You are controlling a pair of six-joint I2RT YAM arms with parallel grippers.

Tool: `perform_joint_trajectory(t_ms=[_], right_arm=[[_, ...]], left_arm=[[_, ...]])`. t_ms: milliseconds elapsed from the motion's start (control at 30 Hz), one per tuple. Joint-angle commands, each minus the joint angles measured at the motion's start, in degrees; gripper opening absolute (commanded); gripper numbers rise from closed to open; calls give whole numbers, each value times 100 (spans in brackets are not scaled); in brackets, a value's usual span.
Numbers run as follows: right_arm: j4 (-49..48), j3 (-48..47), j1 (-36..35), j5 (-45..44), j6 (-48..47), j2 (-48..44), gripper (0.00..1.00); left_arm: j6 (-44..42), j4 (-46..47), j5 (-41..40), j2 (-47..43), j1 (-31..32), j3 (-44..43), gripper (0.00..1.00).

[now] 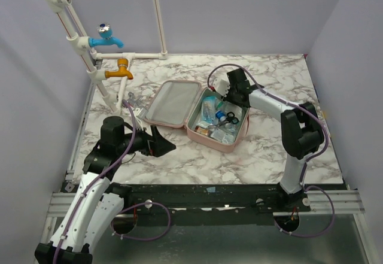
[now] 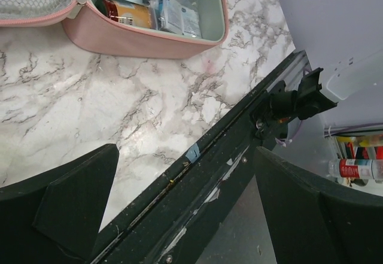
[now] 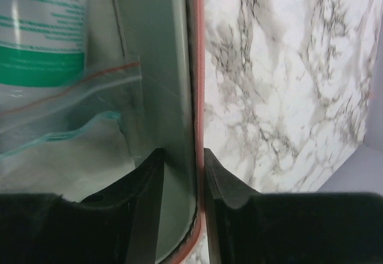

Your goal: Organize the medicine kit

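Your right gripper straddles the medicine kit's wall, and you cannot tell whether it is clamped. Your left gripper gapes empty near the kit.

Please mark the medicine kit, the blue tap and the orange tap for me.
medicine kit [image 1: 173, 102], top external view, on the open lid's mesh lining.
blue tap [image 1: 104, 40], top external view, on its body.
orange tap [image 1: 120, 72], top external view, on its body.

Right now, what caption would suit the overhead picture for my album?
Right gripper straddles the far rim of the open pale pink soft zip case; left gripper hangs open nearby.
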State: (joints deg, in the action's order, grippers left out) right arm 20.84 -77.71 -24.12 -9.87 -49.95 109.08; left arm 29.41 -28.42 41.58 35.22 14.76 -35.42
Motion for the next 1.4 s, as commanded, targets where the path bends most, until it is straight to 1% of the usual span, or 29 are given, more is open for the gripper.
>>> perform_joint_trajectory(t_ms=[0, 67, 133, 200, 367, 467, 633, 833, 933, 1000, 1067, 1100, 1233, 1367], right_arm=[[-198, 164, 70, -814, 674, -327, 34], [-346, 235, 68, -899, 1129, -478, 35], [-522, 305, 70, -884, 1590, -685, 40], [-631, 342, 67, -902, 2011, -857, 42], [-722, 388, 67, -1107, 3028, -1241, 43], [-818, 446, 70, -1040, 3903, -1559, 42], [-1492, 1019, 68, -331, 5301, -2365, 42], [-2413, 1883, 66, 831, 6324, -3186, 41], [-2767, 2331, 70, 1767, 7107, -3418, 42], [-3239, 2776, 48, 2206, 7453, -3649, 42], [-3959, 3315, 16, 2336, 7718, -3958, 42], [-4095, 3491, 4, 2350, 7797, -4085, 42], [-4159, 3708, -42, 2757, 7966, -4408, 42], [-4271, 3973, -90, 3056, 8114, -4806, 42]], left_arm=[[87, 64, -301, 126, 26, 19, 99], [231, 129, -296, 203, 26, 53, 99], [375, 241, -343, 267, 26, 109, 99], [456, 275, -517, 314, 26, 132, 99], [660, 366, -924, 360, 26, 204, 99], [959, 562, -1053, 375, 26, 340, 99], [1540, 996, -1272, 536, 26, 639, 99], [2318, 1653, -1532, 664, 26, 937, 98], [2730, 2119, -1724, 793, 24, 1123, 98], [3010, 2454, -1834, 940, 27, 1231, 99], [3263, 2756, -1940, 1162, 26, 1318, 99], [3337, 2954, -1960, 1306, 26, 1351, 98], [3391, 3268, -2145, 1980, 26, 1219, 98], [3674, 3649, -2273, 2653, 26, 1104, 98]])
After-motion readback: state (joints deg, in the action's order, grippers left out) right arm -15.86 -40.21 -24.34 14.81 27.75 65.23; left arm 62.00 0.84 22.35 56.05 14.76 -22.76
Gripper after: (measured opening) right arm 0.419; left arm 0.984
